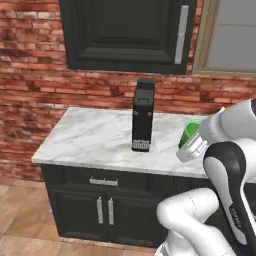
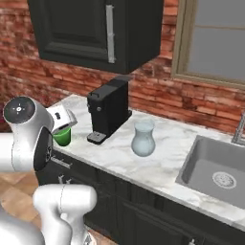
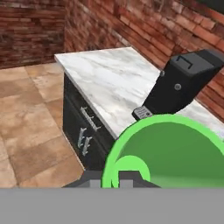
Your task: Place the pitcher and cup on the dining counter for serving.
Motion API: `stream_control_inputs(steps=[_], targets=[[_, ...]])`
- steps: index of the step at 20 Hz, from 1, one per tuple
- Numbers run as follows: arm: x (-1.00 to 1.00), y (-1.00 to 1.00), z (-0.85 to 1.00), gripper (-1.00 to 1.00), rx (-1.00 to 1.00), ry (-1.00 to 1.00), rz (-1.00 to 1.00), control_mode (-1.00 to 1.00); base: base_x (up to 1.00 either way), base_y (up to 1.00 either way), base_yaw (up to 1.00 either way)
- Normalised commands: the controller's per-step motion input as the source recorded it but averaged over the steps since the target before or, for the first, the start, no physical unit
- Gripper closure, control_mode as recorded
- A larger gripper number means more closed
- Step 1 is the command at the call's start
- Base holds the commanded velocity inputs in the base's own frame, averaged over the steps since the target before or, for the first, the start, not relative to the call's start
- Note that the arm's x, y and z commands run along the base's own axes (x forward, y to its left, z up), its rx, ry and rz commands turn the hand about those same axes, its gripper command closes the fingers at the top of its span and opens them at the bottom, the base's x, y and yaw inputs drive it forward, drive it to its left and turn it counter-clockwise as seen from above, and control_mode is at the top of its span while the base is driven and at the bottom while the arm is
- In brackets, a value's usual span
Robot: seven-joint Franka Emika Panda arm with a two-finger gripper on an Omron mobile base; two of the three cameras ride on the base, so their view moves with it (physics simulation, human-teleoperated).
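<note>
Pincer [image 3: 111, 181] clamped on green cup [image 3: 175, 153], no legible writing

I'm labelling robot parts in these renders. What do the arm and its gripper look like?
The arm is glossy white with rounded, tubular links and dark charcoal joint sections; one dark band carries small pale lettering, too small to read. A round white cap with a grey disc tops one joint. The gripper has a boxy white-grey body and small dark fingertips.

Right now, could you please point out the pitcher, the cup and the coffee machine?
pitcher [image 2: 143, 142], right base view, round belly.
cup [image 3: 175, 153], hand view, inner wall.
coffee machine [image 1: 143, 120], left base view, front face.
</note>
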Motion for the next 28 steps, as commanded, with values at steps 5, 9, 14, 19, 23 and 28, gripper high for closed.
stream_control_inputs(steps=[5, 9, 14, 19, 23, 28], targets=[[0.00, 0.00, 0.00, 1.00, 0.00, 0.00, 0.00, 1.00, -0.46, -0.08, 1.00], [0.00, 0.00, 0.00, 1.00, 0.00, 0.00, 0.00, 1.00, -0.10, 0.00, 1.00], [0.00, 0.00, 0.00, 1.00, 0.00, 0.00, 0.00, 1.00, 0.00, 0.00, 1.00], [0.00, 0.00, 0.00, 1.00, 0.00, 0.00, 0.00, 1.00, 0.00, 0.00, 1.00], [0.00, 0.00, 0.00, 1.00, 0.00, 0.00, 0.00, 1.00, 0.00, 0.00, 1.00], [0.00, 0.00, 0.00, 1.00, 0.00, 0.00, 0.00, 1.00, 0.02, 0.00, 1.00]])
